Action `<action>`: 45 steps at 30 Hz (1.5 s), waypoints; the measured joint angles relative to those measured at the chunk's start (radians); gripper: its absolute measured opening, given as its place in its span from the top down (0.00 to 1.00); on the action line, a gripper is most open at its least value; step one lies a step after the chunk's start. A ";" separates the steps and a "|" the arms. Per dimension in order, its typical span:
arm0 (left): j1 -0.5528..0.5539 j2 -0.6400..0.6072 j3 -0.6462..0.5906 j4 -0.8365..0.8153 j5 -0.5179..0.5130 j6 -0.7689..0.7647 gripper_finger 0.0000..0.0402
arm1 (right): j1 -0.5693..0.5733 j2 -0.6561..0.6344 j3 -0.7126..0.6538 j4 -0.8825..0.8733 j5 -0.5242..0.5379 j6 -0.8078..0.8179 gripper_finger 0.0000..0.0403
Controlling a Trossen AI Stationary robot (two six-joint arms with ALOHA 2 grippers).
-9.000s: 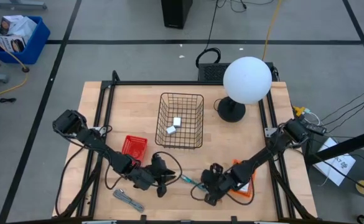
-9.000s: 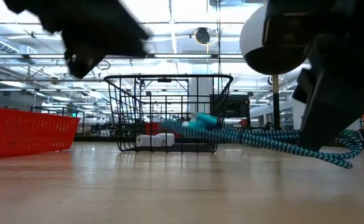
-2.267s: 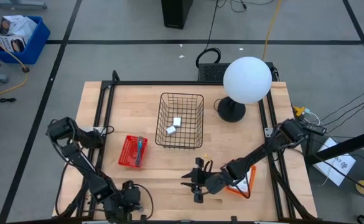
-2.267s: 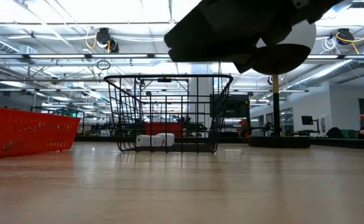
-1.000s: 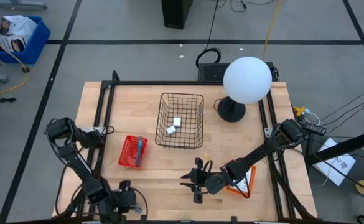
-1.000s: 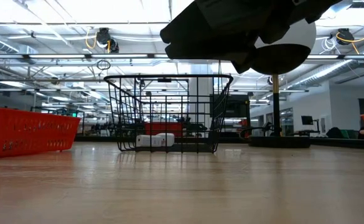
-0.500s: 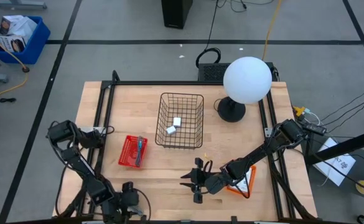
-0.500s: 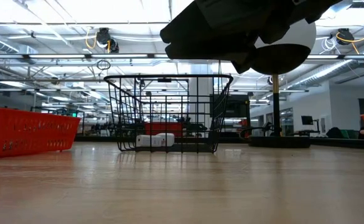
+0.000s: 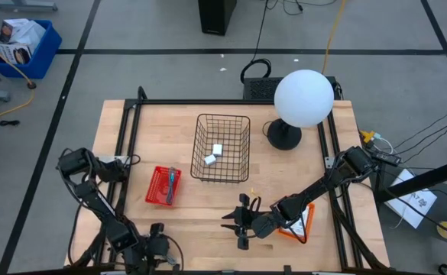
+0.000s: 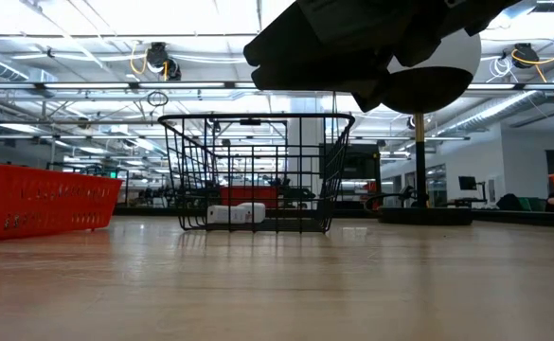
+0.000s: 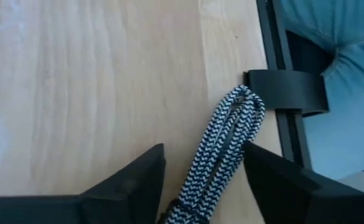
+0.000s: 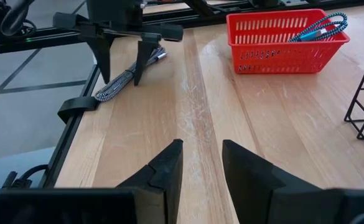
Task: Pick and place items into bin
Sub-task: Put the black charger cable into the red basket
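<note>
A black-and-white braided cable (image 11: 226, 140) lies flat on the wood at the table's near left corner. My left gripper (image 11: 203, 149) stands open over it, pointing down, one finger on either side; the right wrist view shows the same gripper (image 12: 121, 71) and cable (image 12: 118, 83). My right gripper (image 9: 238, 223) hovers open and empty over the near middle of the table. A black wire basket (image 9: 223, 147) holds two little white blocks (image 9: 214, 154). A red basket (image 9: 164, 186) holds a teal braided cable (image 12: 322, 26).
A lamp with a white globe (image 9: 303, 98) stands at the far right. An orange thing (image 9: 298, 226) lies under my right arm. A black frame rail (image 12: 76, 124) and a bracket (image 11: 285, 91) run along the table edge beside the cable. Bare wood lies between the baskets and the near edge.
My left gripper has moved down and across to the near left corner. My right arm has risen and moved sideways.
</note>
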 joint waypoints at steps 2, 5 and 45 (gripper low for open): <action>0.000 0.000 0.000 -0.004 -0.010 0.008 0.51 | 0.000 0.000 0.000 0.000 0.001 0.000 0.74; 0.001 0.002 0.000 -0.005 -0.033 0.031 0.62 | 0.000 0.000 0.000 0.000 0.001 0.000 0.74; 0.156 -0.435 -0.001 -0.406 -0.445 -0.159 0.98 | 0.000 0.000 0.000 0.000 0.003 0.003 0.74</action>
